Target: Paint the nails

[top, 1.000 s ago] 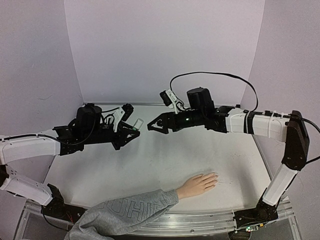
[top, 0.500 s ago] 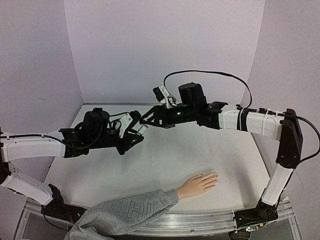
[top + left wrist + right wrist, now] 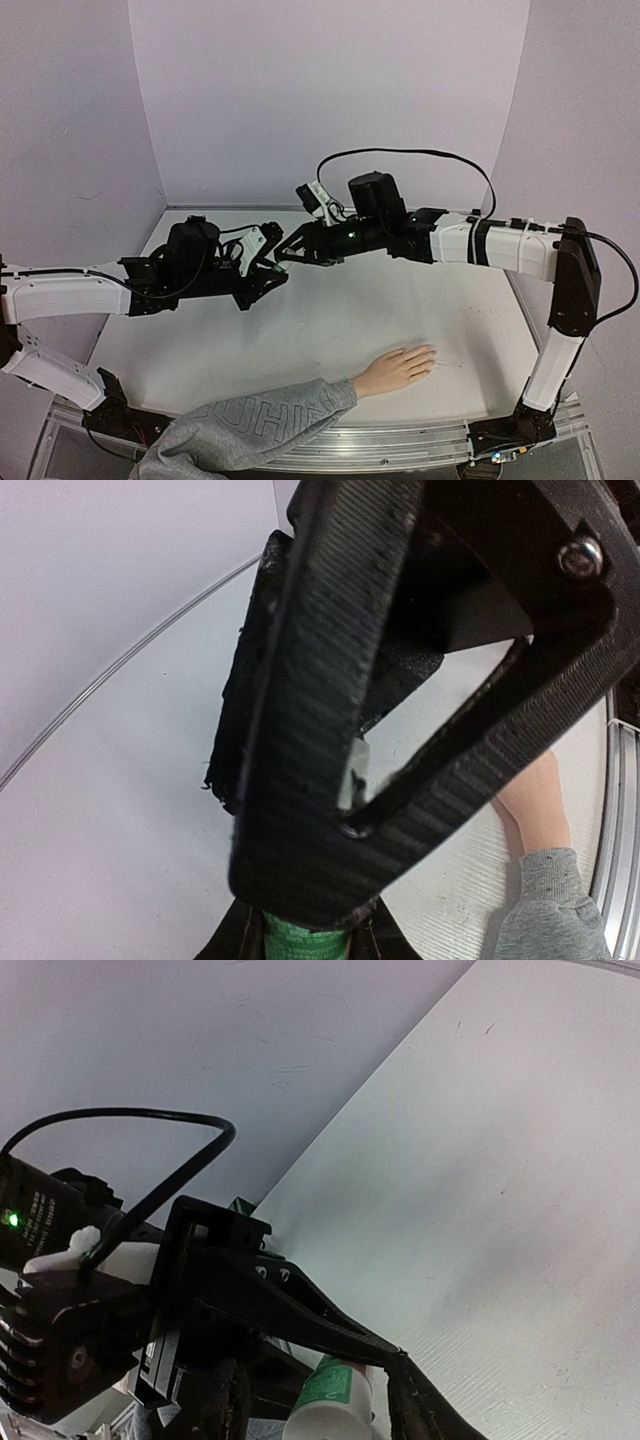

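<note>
One small bottle [image 3: 332, 1403] sits in left tool [image 3: 263, 274], right tool [image 3: 284, 257] straddling it.

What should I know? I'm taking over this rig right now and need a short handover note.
Left gripper: shut on the small bottle, held above the table.
Right gripper: at the bottle's cap end; I cannot tell whether it grips.
Mannequin hand: flat near the front edge, in a grey sleeve, well clear of both grippers.
Done: bottle lifted and brought between the arms.
Left: open the bottle, then paint the nails; they are too small to show any paint.
</note>
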Controlling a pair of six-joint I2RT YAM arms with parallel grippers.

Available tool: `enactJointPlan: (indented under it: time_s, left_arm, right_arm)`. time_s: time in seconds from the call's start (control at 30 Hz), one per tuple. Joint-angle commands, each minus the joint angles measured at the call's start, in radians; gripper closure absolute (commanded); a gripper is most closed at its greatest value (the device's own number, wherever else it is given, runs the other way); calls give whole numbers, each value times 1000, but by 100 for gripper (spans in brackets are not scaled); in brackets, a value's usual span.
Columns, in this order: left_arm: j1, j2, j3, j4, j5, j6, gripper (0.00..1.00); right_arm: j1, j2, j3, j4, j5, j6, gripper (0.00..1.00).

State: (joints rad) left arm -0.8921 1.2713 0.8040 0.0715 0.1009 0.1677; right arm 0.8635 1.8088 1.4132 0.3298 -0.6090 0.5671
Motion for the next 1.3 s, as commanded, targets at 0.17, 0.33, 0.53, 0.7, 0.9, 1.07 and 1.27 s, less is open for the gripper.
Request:
enactJointPlan:
  time_s: [0.17,0.33,0.53,0.7,0.9,1.07,1.27]
  left_arm:
    - [3,-48,63,43,54,-14,100]
    - [82,-83,59,44,467,-54,100]
    - [140,-60,85,44,1004,-80,100]
    - [140,-35,99,44,825,-108,100]
    - [138,-56,67,44,461,-101,100]
    - [125,-86,29,44,181,-79,100]
    - [112,-84,23,46,115,-74,100]
  right_arm:
    - [10,2,17,31,-80,-66,72]
    - [10,-44,-16,25,-172,-241,92]
    - [12,-143,-118,27,-465,-557,100]
    - [15,-144,-117,46,-366,-511,93]
    - [13,-126,-94,40,-19,-317,47]
    - [4,-114,-74,-17,116,-109,28]
    - [4,-181,-98,-18,208,19,3]
